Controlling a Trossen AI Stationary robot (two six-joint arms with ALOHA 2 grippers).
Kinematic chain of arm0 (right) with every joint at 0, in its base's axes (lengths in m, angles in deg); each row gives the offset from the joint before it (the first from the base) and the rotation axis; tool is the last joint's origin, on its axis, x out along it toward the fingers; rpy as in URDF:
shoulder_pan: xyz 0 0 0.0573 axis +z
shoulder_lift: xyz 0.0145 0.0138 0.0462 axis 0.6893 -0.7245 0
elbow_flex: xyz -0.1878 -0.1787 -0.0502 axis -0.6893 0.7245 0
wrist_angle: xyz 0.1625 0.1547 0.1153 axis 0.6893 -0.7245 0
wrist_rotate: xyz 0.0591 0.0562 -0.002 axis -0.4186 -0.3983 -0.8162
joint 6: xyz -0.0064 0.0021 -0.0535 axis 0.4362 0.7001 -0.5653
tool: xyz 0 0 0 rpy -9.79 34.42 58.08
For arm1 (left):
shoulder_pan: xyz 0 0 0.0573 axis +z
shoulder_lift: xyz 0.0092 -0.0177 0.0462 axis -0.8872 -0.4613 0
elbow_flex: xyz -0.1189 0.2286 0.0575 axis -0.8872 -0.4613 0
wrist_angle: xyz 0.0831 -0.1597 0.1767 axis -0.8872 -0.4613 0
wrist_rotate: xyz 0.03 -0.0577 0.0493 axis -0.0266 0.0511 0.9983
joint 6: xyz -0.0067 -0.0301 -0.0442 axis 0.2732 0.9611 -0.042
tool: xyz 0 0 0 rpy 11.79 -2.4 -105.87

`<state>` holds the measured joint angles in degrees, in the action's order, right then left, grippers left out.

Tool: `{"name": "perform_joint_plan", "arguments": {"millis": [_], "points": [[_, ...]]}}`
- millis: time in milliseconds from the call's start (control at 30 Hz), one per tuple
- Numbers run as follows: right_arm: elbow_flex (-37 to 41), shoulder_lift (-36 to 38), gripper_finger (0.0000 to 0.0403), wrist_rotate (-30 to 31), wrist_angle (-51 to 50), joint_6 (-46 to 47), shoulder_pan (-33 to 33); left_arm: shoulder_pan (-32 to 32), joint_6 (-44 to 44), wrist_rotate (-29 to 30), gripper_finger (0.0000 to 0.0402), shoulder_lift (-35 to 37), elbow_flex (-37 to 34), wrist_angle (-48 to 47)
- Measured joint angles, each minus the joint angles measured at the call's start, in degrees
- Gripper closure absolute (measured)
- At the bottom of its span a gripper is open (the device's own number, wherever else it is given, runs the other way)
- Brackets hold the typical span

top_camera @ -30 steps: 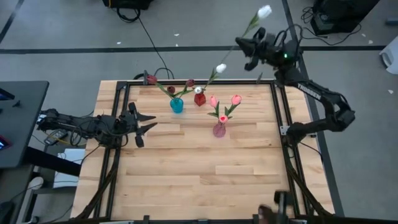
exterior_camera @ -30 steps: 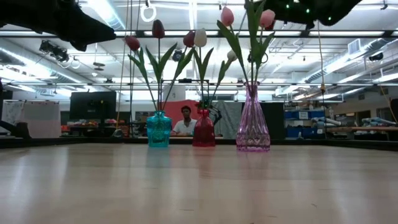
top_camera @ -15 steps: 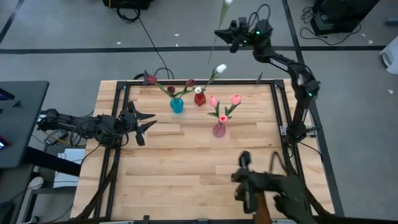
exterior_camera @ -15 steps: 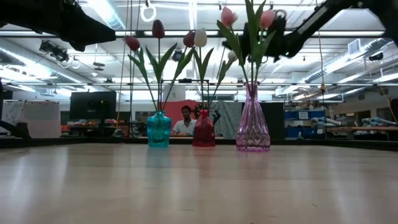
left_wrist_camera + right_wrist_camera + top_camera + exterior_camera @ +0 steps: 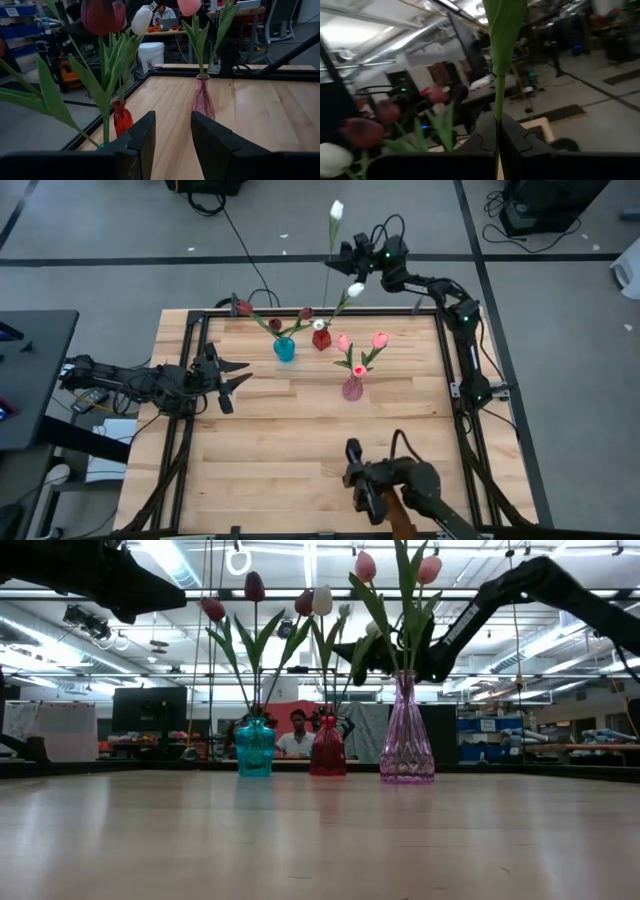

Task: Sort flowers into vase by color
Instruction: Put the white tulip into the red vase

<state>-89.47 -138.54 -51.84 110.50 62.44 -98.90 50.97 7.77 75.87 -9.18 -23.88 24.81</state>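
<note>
The step in hand looks like carrying the last white tulip to its vase. The right gripper [image 5: 345,258] hangs beyond the table's [image 5: 300,440] far edge, jaws closed on the stem of a white tulip [image 5: 337,210] — its head stands clear above the arm.

Next, I judge, the stem end must be lowered into the narrow mouth of the red vase [image 5: 321,338], where two other white tulips [image 5: 354,290] already sit (crowding leaves could snag it).

The left gripper [image 5: 232,374] waits over the table's left side, jaws partly apart and empty.

Largest to smallest: the pink vase [image 5: 352,388] holds the pink tulips [image 5: 380,339], the teal vase [image 5: 285,349] the maroon tulips [image 5: 244,307] — all long thin green stems, small heads.
</note>
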Motion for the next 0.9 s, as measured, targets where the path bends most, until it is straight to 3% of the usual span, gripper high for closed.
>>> {"name": "perform_joint_plan", "arguments": {"millis": [167, 900], "points": [[-0.08, -1.59, 0.0393, -3.36, 6.42, 3.37, 2.11, 0.01, 0.32, 0.07, 0.0271, -0.01, 0.00, -0.16], [3.44, -1.71, 0.0393, -9.31, 6.23, -0.29, 5.00, 0.00, 0.91, 0.11, 0.0271, -0.01, 0.00, -1.25]]}}
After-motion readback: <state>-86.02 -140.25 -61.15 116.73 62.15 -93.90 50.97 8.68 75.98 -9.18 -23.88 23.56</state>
